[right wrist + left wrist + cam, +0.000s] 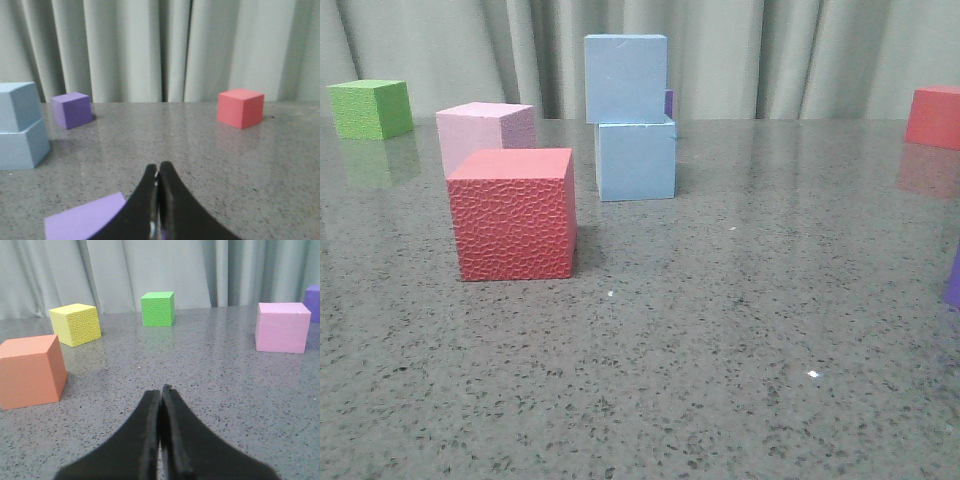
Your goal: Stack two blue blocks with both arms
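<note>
Two pale blue blocks stand stacked at the middle back of the table: the upper one (pixel 626 78) rests on the lower one (pixel 636 158), shifted slightly left. The stack also shows in the right wrist view, upper (pixel 17 106) on lower (pixel 22 146). No gripper shows in the front view. My left gripper (pixel 161 390) is shut and empty, low over bare table, far from the stack. My right gripper (pixel 158 167) is shut and empty, right of the stack.
A red textured cube (pixel 513 213) and a pale pink cube (pixel 485 133) stand left of the stack, a green cube (pixel 370 108) at far left, a red cube (pixel 940 116) at far right. A purple cube (pixel 72 110) sits behind the stack; a lilac cube (pixel 85 220) lies under my right gripper.
</note>
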`<action>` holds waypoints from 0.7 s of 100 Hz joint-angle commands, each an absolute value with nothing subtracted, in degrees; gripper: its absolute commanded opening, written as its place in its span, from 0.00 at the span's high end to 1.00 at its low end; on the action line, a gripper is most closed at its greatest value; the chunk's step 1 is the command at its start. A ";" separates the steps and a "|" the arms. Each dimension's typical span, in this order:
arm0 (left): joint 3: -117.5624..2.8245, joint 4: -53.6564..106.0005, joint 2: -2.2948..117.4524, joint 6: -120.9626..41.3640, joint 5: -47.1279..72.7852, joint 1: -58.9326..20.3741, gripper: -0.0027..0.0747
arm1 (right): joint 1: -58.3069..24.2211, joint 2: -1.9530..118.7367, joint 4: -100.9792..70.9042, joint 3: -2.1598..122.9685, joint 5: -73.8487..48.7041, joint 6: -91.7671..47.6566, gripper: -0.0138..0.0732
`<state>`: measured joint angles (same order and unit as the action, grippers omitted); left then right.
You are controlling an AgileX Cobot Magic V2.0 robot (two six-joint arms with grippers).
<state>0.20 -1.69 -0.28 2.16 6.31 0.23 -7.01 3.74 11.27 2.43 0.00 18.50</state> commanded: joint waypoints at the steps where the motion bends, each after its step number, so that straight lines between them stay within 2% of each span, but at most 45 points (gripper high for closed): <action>1: 1.63 -1.19 -2.36 2.22 1.67 0.33 0.99 | -4.57 4.34 11.08 2.13 5.50 18.15 0.92; 40: 1.63 -1.19 -2.36 2.22 1.67 0.33 0.99 | -2.42 -1.86 9.61 -1.66 1.56 18.15 0.92; 70: 1.63 -1.19 -2.36 2.22 1.67 0.33 0.99 | -2.42 -1.67 9.61 -1.66 0.36 18.15 0.92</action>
<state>0.20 -1.69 -0.28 2.16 6.31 0.23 -2.86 -0.49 9.56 -1.61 -3.57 18.50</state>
